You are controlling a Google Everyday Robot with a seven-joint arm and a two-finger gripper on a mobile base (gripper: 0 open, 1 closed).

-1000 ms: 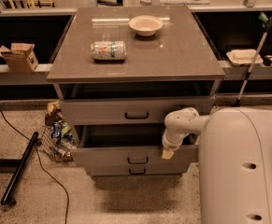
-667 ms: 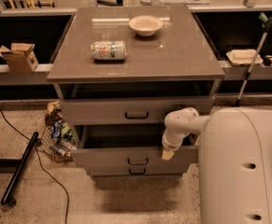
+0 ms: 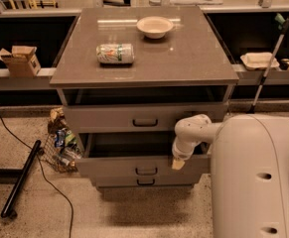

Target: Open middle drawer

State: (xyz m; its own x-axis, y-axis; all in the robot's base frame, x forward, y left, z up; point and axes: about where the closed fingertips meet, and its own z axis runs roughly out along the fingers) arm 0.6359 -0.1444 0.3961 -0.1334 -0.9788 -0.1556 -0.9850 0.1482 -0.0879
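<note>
Finding: nothing is visibly changing across the last second. The middle drawer is standing pulled out from the cabinet exactly as before, its dark interior showing between its front panel and the top drawer above. The bottom drawer is sitting shut beneath it.

The gripper is remaining where it was, pointing downward at the right part of the middle drawer's upper front edge, well to the right of the dark loop handle. It is opening, not clenching the edge; whether it is actually touching the panel cannot be told from this view.

On the tabletop the can and the bowl are lying undisturbed.

Assessment: the drawer is no longer travelling, and the opening is appearing substantially achieved. The task is judged to be at or near completion, with only withdrawal of the arm outstanding.
</note>
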